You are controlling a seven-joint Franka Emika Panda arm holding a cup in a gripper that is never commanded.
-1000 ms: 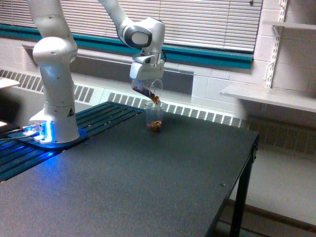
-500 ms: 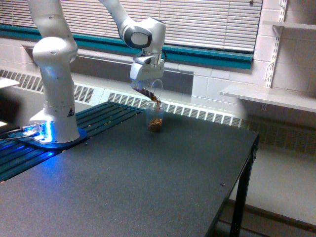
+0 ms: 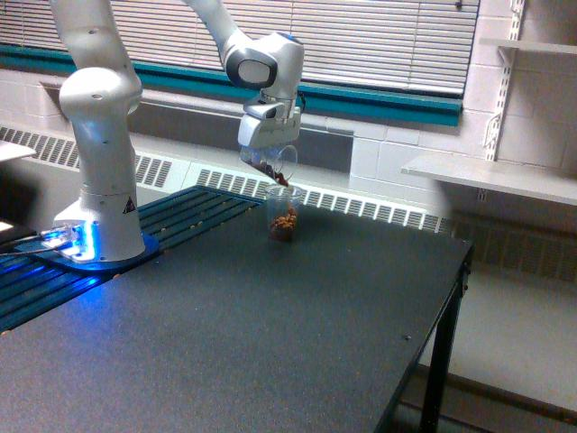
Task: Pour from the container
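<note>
In the exterior view I count two cups, one arm and one table. The clear, wide, tapered plastic tumbler [image 3: 278,165] sits in my gripper [image 3: 268,162], just above the middle of the frame and a little left of centre; my jaws are clamped on its sides. Directly below it, standing upright on the dark, flat-topped table [image 3: 270,334], is the slimmer, small clear cup [image 3: 283,215], its lower part filled with brown, lumpy bits. My white arm's base [image 3: 97,225] stands at the left of the frame on a blue-lit plate, well apart from the cups.

Against the picture from half a second ago, the brown heap in the small clear cup reaches a little higher, and the brown mass left inside the tumbler looks smaller; against the one from a second ago the difference is plainer. My wrist has turned only slightly, and the small cup stands on the same spot.

The tumbler is tipped far over: its long axis runs nearly level, slanting down toward the exterior view's right, with the open rim pointing to the lower right, over the mouth of the small cup. The rim hangs just above that mouth, and a few brown bits show at the lip. Whether rim and cup touch I cannot tell
</note>
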